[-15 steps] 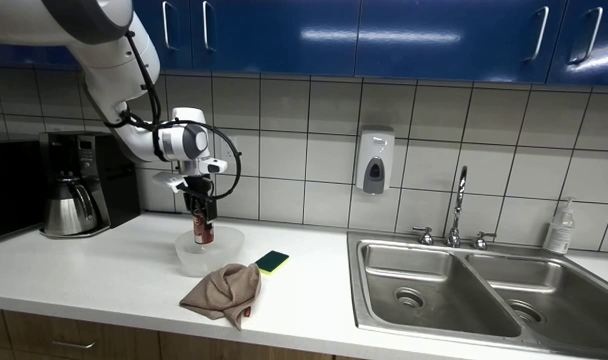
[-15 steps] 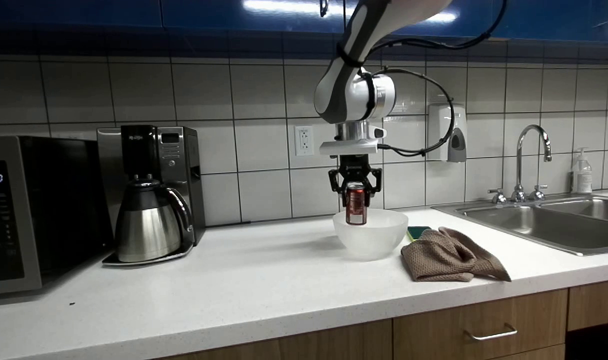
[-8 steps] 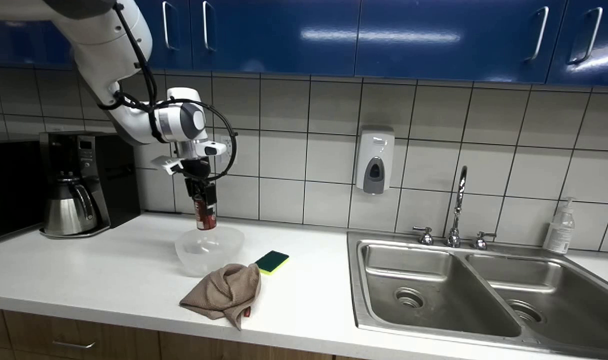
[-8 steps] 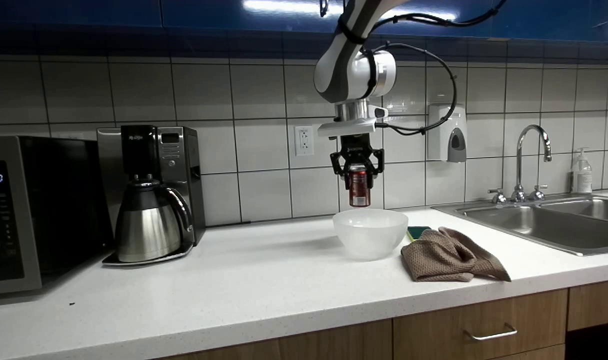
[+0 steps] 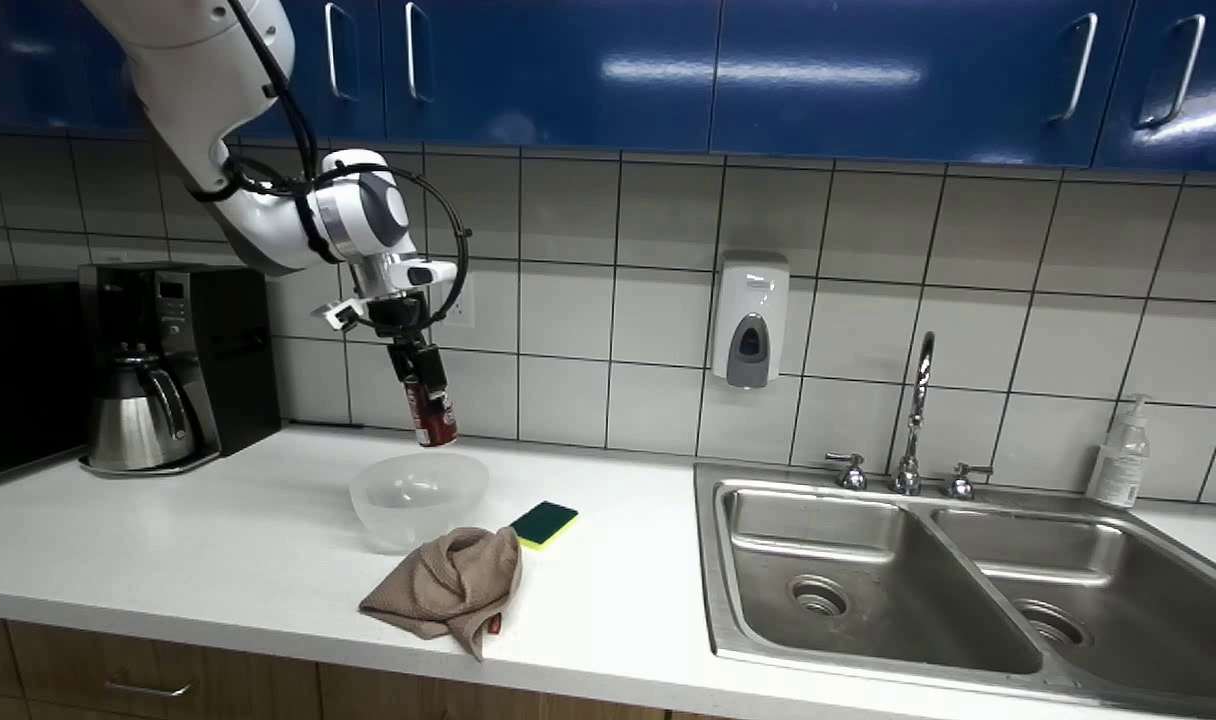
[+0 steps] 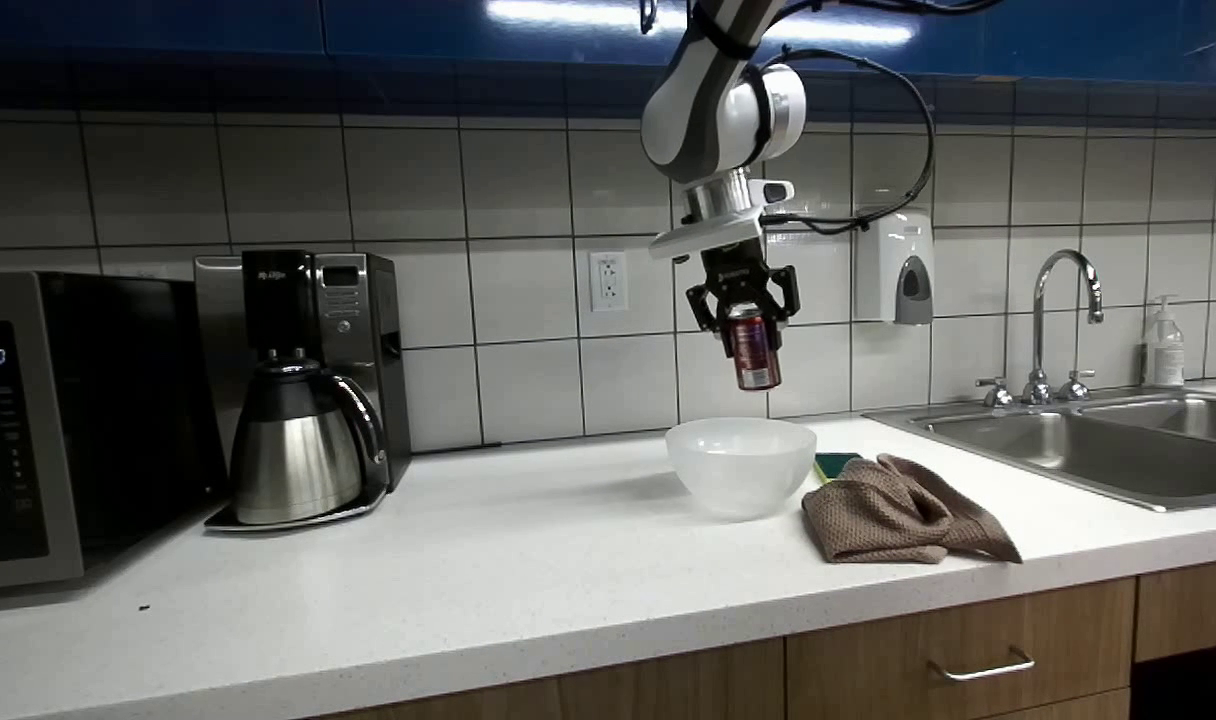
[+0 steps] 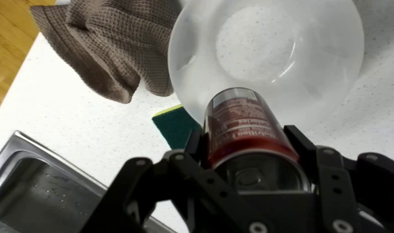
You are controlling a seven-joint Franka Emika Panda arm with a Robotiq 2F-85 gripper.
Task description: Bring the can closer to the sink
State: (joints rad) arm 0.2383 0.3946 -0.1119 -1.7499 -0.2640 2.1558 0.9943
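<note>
My gripper is shut on the small red can, one finger on each side of it. In both exterior views the can hangs in the air above the frosted bowl, tilted with its bottom toward the sink side. In the wrist view the can shows between the fingers, its silvery top near the gripper and the bowl beyond it. The steel double-basin sink is to the right in both exterior views. In the wrist view a corner of the sink shows at lower left.
A green-and-yellow sponge and a crumpled brown cloth lie beside the bowl, on the sink side. A coffee maker with steel carafe and a microwave stand left. A soap dispenser hangs on the wall. The faucet stands behind the sink.
My gripper has lifted the can up out of the bowl. It has then tilted and shifted slightly toward the sink. The bowl, cloth and sponge have not moved.
</note>
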